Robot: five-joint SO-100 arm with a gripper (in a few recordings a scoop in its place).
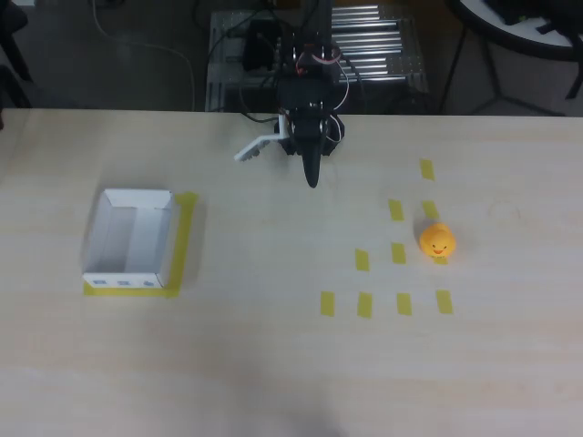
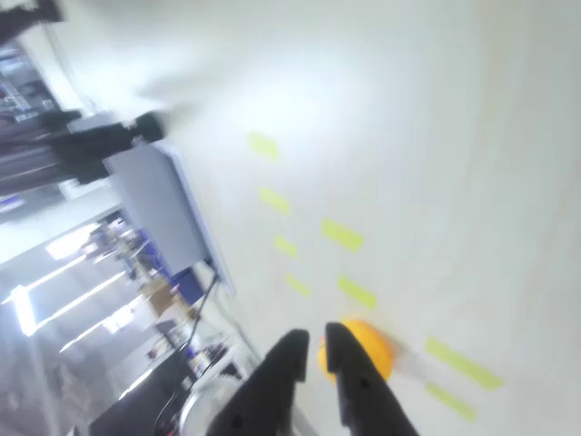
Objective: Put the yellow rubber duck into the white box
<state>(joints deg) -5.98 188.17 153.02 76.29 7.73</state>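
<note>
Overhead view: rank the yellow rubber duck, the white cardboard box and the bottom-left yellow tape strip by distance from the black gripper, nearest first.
1. Yellow rubber duck, right of the gripper.
2. Bottom-left yellow tape strip, below it; close to the duck's distance.
3. White cardboard box, far left.

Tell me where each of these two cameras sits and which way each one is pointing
Overhead view: fixed above the table, looking down at a slant; shows the white box at left, the yellow rubber duck at right, the arm with its gripper at the far edge.
Wrist view: rides on the arm, tilted, looking along the table; the dark gripper fingers show at the bottom, close together.
Shared: the duck, the yellow tape strips and the table.
</note>
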